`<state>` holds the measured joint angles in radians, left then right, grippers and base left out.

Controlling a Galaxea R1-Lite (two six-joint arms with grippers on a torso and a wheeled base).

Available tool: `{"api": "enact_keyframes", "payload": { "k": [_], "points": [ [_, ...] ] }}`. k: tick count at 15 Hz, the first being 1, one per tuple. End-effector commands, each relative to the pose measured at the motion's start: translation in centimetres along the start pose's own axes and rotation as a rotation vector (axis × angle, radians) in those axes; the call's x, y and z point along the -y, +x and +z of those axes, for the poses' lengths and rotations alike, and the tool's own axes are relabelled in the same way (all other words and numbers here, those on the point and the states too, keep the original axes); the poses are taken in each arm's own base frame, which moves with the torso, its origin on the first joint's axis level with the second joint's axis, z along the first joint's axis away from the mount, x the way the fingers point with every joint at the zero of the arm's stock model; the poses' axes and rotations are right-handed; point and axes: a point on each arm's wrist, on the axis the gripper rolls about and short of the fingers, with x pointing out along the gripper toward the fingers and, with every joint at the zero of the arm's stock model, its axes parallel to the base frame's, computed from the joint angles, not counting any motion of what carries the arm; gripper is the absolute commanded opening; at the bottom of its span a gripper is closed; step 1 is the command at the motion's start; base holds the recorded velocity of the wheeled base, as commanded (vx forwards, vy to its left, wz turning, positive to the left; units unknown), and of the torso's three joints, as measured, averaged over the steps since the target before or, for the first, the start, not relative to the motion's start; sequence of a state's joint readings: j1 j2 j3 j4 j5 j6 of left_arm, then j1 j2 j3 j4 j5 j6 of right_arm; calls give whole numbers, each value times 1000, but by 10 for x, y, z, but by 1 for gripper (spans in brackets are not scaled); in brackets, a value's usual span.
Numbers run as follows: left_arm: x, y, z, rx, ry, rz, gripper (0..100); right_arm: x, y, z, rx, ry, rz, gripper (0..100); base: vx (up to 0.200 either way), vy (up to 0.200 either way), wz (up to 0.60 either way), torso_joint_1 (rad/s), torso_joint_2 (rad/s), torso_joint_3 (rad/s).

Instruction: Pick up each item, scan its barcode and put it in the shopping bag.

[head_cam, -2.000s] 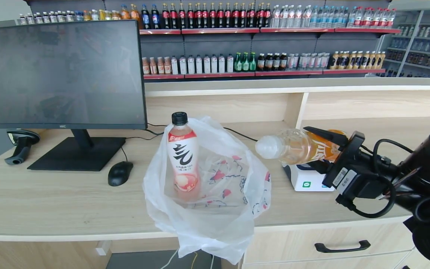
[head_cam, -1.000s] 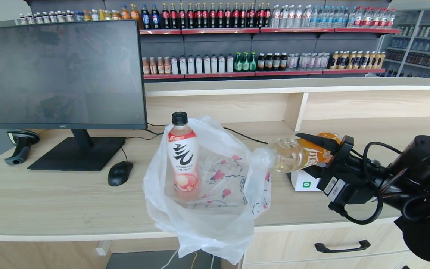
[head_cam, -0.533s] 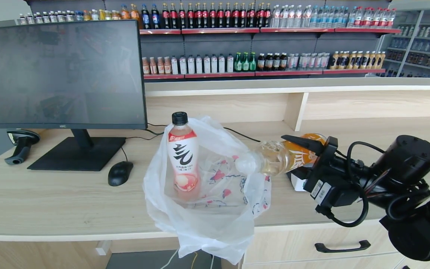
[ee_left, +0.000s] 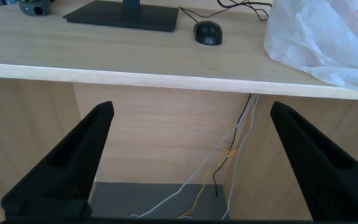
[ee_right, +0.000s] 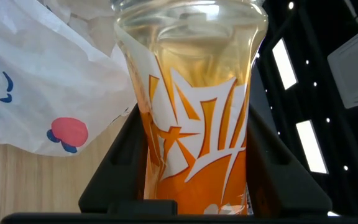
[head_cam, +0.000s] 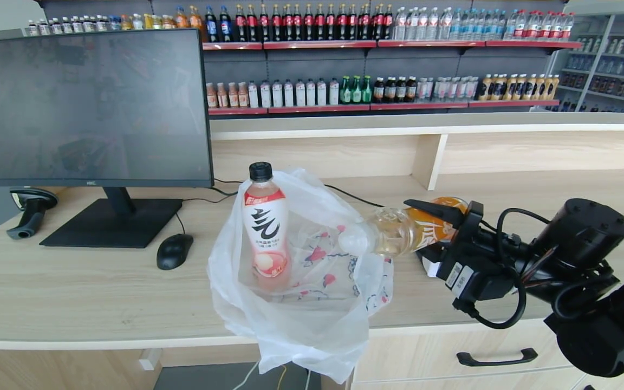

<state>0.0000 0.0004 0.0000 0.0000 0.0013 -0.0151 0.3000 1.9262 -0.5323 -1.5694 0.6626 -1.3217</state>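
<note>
Progress looked partway: a pink bottle (head_cam: 265,227) stood inside the shopping bag (head_cam: 290,325); the right end effector (head_cam: 421,230) pinched an orange bottle (head_cam: 398,233), cap at the bag's rim, not yet in. The left end effector (ee_left: 191,109) hung spread, empty.

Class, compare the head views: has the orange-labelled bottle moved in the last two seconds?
Yes. The orange-labelled bottle, held in the right gripper, has moved left toward the stationary shopping bag; its cap now reaches the bag's opening.
</note>
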Motion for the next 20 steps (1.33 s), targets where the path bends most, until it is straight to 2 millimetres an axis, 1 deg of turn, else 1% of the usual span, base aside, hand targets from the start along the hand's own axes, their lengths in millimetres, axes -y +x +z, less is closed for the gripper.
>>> {"api": "enact_keyframes", "payload": {
  "k": [1,4,6,7,9,10,11,12,14,16,17,19,20],
  "points": [
    [0,0,0,0,0,0,100,0,0,0,1,-1,-1,0,0,0,0,0,0,0],
    [0,0,0,0,0,0,100,4,1,0,4,-1,-12,0,0,0,0,0,0,0],
    [0,0,0,0,0,0,100,10,2,6,23,12,-29,0,0,0,0,0,0,0],
    [0,0,0,0,0,0,100,17,4,10,37,47,-48,0,0,0,0,0,0,0],
    [0,0,0,0,0,0,100,41,3,18,67,88,-116,0,0,0,0,0,0,0],
    [0,0,0,0,0,0,100,48,2,21,75,101,-132,0,0,0,0,0,0,0],
    [0,0,0,0,0,0,100,65,0,26,95,130,-181,0,0,0,0,0,0,0],
    [0,0,0,0,0,0,100,80,0,31,116,112,-223,0,0,0,0,0,0,0],
    [0,0,0,0,0,0,100,83,-1,35,127,122,-230,0,0,0,0,0,0,0],
    [0,0,0,0,0,0,100,78,1,48,131,167,-229,0,0,0,0,0,0,0],
    [0,0,0,0,0,0,100,74,6,57,127,214,-236,0,0,0,0,0,0,0],
    [0,0,0,0,0,0,100,77,21,80,123,324,-297,0,0,0,0,0,0,0],
    [0,0,0,0,0,0,100,80,25,85,119,372,-323,0,0,0,0,0,0,0]
  ]
}}
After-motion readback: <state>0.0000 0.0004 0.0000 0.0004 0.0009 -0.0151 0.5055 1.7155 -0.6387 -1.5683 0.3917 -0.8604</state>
